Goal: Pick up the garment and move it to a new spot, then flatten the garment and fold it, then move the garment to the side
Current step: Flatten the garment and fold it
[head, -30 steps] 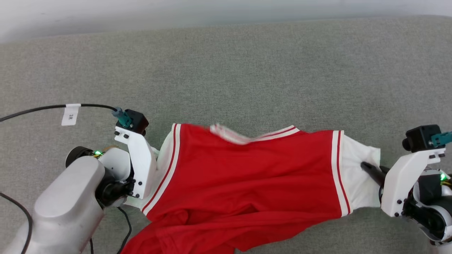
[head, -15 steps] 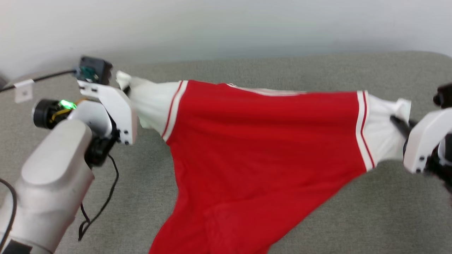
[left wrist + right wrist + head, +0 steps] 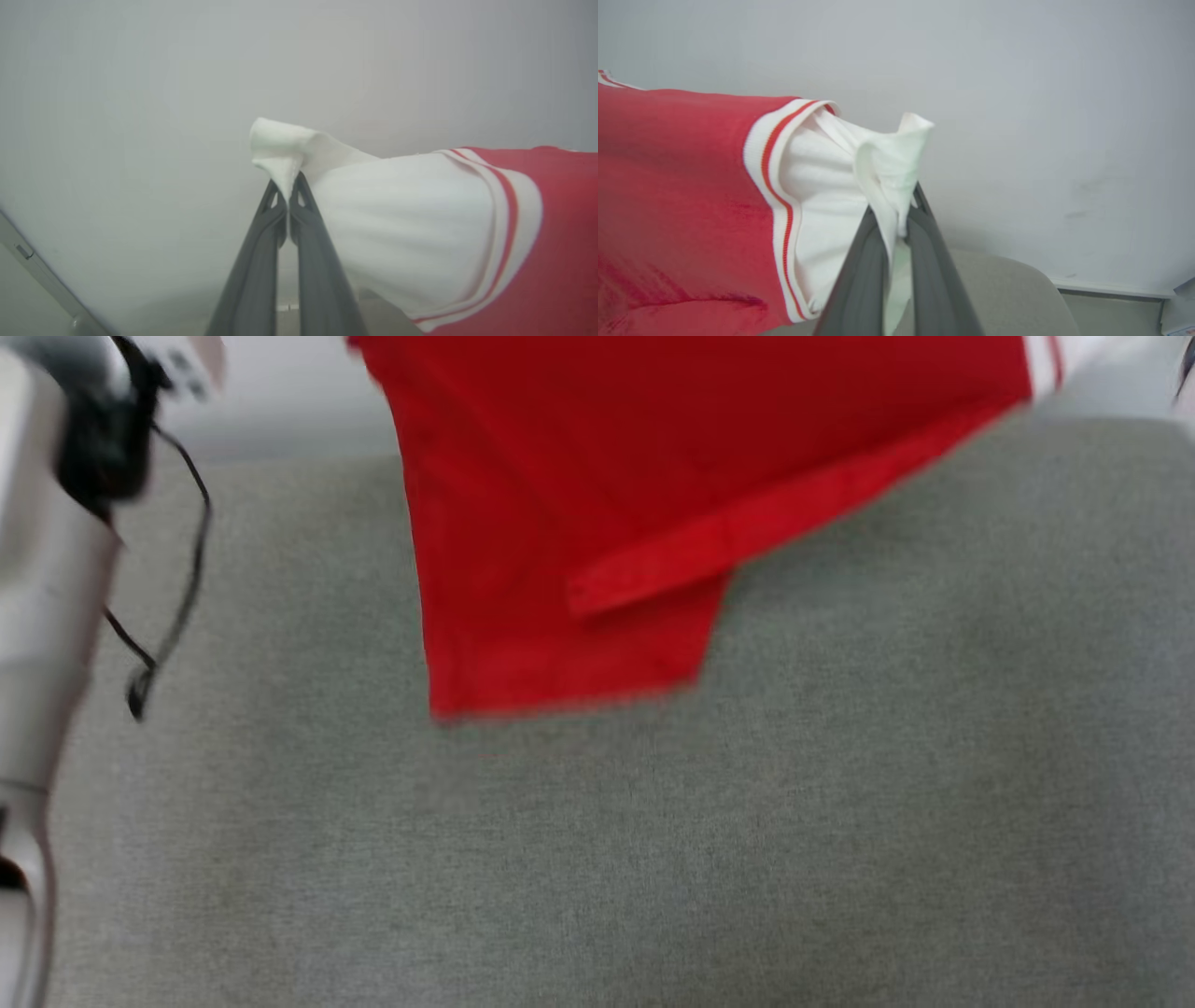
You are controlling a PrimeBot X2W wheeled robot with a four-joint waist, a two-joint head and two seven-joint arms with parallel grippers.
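The garment [image 3: 579, 523] hangs in the air above the grey surface, its plain red side toward the head view and its bottom hem dangling free. My left gripper [image 3: 286, 198] is shut on the tip of one white sleeve [image 3: 402, 219], which stretches away to the red body at the right of the left wrist view. My right gripper [image 3: 899, 219] is shut on the tip of the other white, red-striped sleeve [image 3: 826, 196], with the red body spreading left in the right wrist view. The lettering and number are hidden.
A grey fabric surface [image 3: 653, 859] lies under the hanging garment. A pale wall [image 3: 1041, 116] stands behind it. My left forearm [image 3: 37, 616] and its loose black cable [image 3: 177, 607] run along the left edge of the head view.
Both arms have lifted the garment high off the grey surface, so its hem now hangs free. The head camera has shifted and the grippers have passed above its picture.
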